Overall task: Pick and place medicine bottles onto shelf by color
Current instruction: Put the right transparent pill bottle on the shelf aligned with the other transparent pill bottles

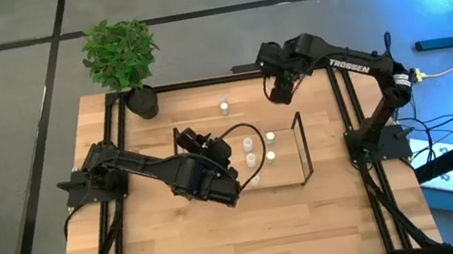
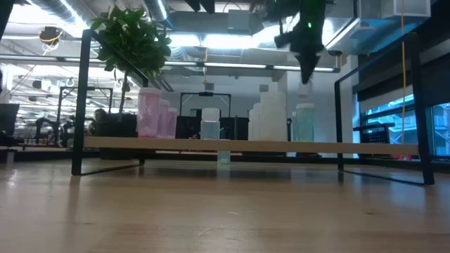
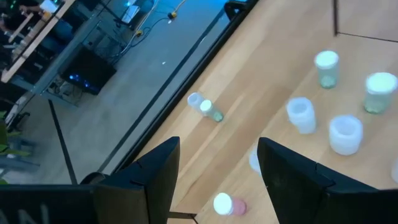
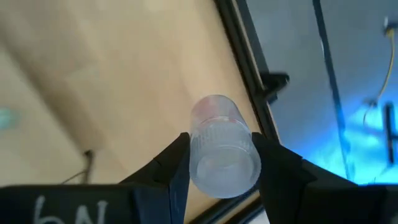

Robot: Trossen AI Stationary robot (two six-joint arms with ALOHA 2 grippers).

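Observation:
My right gripper (image 1: pixel 279 92) hangs high over the table's far right part, shut on a pale, clear-looking medicine bottle (image 4: pixel 219 140) with a white ribbed cap. My left gripper (image 1: pixel 218 145) hovers open above the left end of the shelf (image 1: pixel 304 146), nothing between its fingers (image 3: pixel 155 180). On the shelf's board (image 2: pixel 246 145) stand pink bottles (image 2: pixel 151 112), a clear one (image 2: pixel 211 123), white ones (image 2: pixel 271 116) and a green one (image 2: pixel 304 123). A greenish bottle (image 3: pixel 208 109) stands upright on the table beyond the shelf. A pink one (image 3: pixel 229 204) stands below my left fingers. My right gripper pinches the bottle between its two fingers at the ribbed cap end (image 4: pixel 249 163), one finger on each side. The fingers come from above, pointing steeply down. The bottle hangs below them, cap toward the wrist, lifted clear of the table.
A potted plant (image 1: pixel 121 57) stands at the table's far left corner. A black metal frame (image 1: pixel 340 99) runs along the table's edges. Bare wood lies on the near half of the table (image 1: pixel 254 233).

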